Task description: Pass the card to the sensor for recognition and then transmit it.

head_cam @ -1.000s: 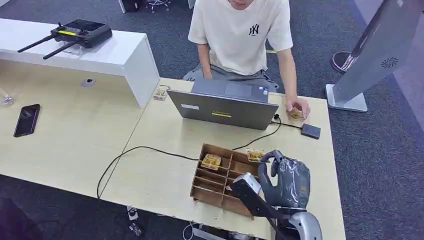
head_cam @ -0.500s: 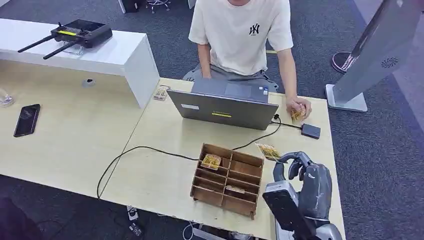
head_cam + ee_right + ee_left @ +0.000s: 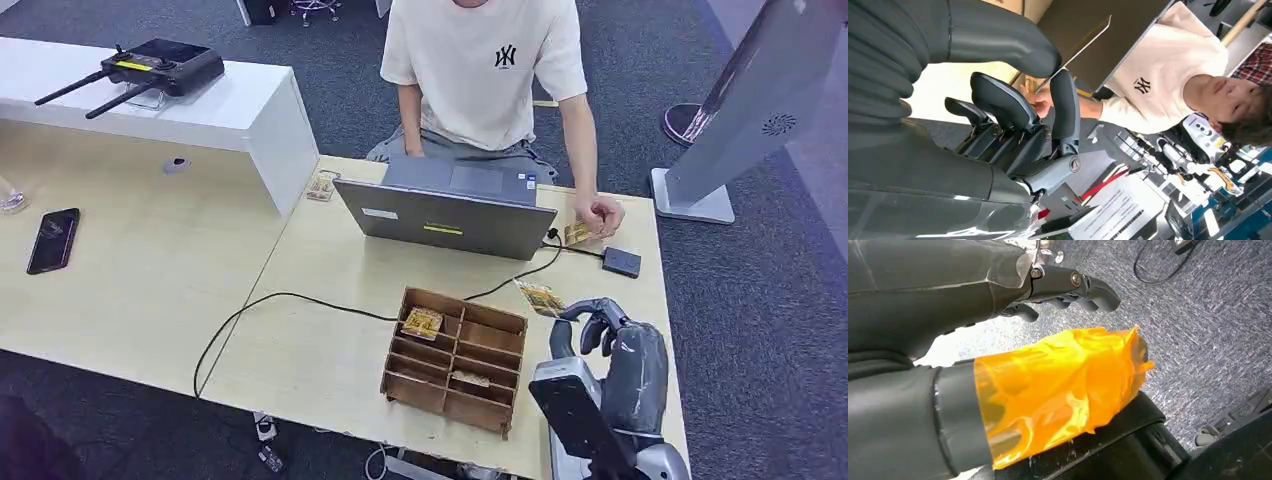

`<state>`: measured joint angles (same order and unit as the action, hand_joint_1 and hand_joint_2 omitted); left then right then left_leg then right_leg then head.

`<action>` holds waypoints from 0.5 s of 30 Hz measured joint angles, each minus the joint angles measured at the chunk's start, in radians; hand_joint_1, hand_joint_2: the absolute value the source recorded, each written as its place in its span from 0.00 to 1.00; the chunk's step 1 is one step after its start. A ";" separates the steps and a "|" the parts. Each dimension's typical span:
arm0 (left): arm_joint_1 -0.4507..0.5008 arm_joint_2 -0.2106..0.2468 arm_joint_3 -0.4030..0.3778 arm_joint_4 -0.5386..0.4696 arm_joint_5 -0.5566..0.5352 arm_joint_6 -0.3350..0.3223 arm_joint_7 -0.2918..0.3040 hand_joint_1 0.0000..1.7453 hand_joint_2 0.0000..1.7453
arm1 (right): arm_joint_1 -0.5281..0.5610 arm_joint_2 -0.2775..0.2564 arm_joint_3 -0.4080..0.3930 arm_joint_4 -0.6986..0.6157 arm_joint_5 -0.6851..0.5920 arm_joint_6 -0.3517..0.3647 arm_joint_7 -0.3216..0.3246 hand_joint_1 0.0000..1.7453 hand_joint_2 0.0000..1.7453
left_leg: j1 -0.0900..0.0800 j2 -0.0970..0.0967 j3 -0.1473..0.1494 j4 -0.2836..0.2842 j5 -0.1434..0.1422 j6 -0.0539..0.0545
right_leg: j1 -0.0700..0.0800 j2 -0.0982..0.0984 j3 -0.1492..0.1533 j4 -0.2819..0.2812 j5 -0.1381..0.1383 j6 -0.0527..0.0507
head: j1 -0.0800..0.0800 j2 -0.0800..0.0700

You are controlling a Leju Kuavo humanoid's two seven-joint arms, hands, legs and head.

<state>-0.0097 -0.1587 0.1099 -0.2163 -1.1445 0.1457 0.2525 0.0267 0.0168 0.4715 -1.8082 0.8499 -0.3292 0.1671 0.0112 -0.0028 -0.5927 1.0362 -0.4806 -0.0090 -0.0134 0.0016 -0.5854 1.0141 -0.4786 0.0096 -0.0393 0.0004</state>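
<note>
right hand [image 3: 612, 352] raised over the table's [image 3: 330, 370] near right corner, pinching a card [image 3: 540, 298] edge-on between thumb and finger | left hand [image 3: 998, 315] hangs over carpet, empty, fingers loosely apart | wooden tray [image 3: 455, 360] beside | sensor [image 3: 621, 262] beyond the card | person's shirt [image 3: 485, 60] reads NY

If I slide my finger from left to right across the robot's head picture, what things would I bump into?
Black phone → remote with antennas → wooden sorting box → card pinched by the right hand → small black sensor → grey stand.
</note>
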 joint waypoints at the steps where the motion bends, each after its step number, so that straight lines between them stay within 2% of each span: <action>1: 0.000 0.000 0.000 0.000 0.000 0.000 0.000 0.00 0.00 | 0.000 0.000 0.000 0.000 0.000 0.000 0.000 1.00 1.00 | 0.000 0.000 0.000 0.000 0.000 0.000 | 0.000 0.000 0.000 0.000 0.000 0.000 | 0.000 0.000; 4: 0.000 0.000 0.000 0.000 -0.001 -0.001 0.000 0.00 0.00 | -0.004 0.001 0.000 0.001 0.001 0.003 0.002 1.00 1.00 | 0.000 0.000 0.000 0.000 0.000 0.000 | 0.000 0.000 0.000 0.000 0.000 0.000 | 0.000 0.000; 7: -0.006 0.001 -0.002 0.000 -0.019 -0.019 0.005 0.00 0.00 | -0.061 0.009 -0.002 0.026 0.009 0.029 0.026 1.00 1.00 | 0.000 0.000 0.000 0.000 0.000 0.000 | 0.000 0.000 0.000 0.000 0.000 0.000 | 0.000 0.000; 9: -0.014 0.002 -0.006 0.000 -0.038 -0.035 0.010 0.00 0.00 | -0.138 0.018 -0.006 0.076 0.032 0.054 0.060 1.00 1.00 | 0.000 0.000 0.000 0.000 0.001 0.000 | 0.000 0.000 0.000 0.000 0.001 0.000 | 0.000 0.000; 11: -0.033 0.002 -0.029 0.000 -0.073 -0.071 0.024 0.00 0.00 | -0.304 0.037 -0.024 0.217 0.073 0.108 0.124 1.00 1.00 | 0.000 0.000 0.001 0.000 0.002 0.000 | 0.000 0.000 0.001 0.000 0.002 -0.001 | 0.000 0.000; 15: -0.044 0.002 -0.044 0.000 -0.088 -0.084 0.032 0.00 0.00 | -0.400 0.050 -0.028 0.318 0.098 0.127 0.156 1.00 1.00 | 0.000 0.000 0.001 0.000 0.002 0.000 | 0.000 0.000 0.000 0.000 0.002 -0.001 | 0.000 0.000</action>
<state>-0.0542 -0.1564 0.0657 -0.2163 -1.2325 0.0614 0.2842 -0.3736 0.0664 0.4436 -1.4898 0.9483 -0.2018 0.3234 0.0113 -0.0024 -0.5921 1.0363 -0.4789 -0.0094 -0.0134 0.0018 -0.5849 1.0145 -0.4768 0.0089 -0.0389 0.0004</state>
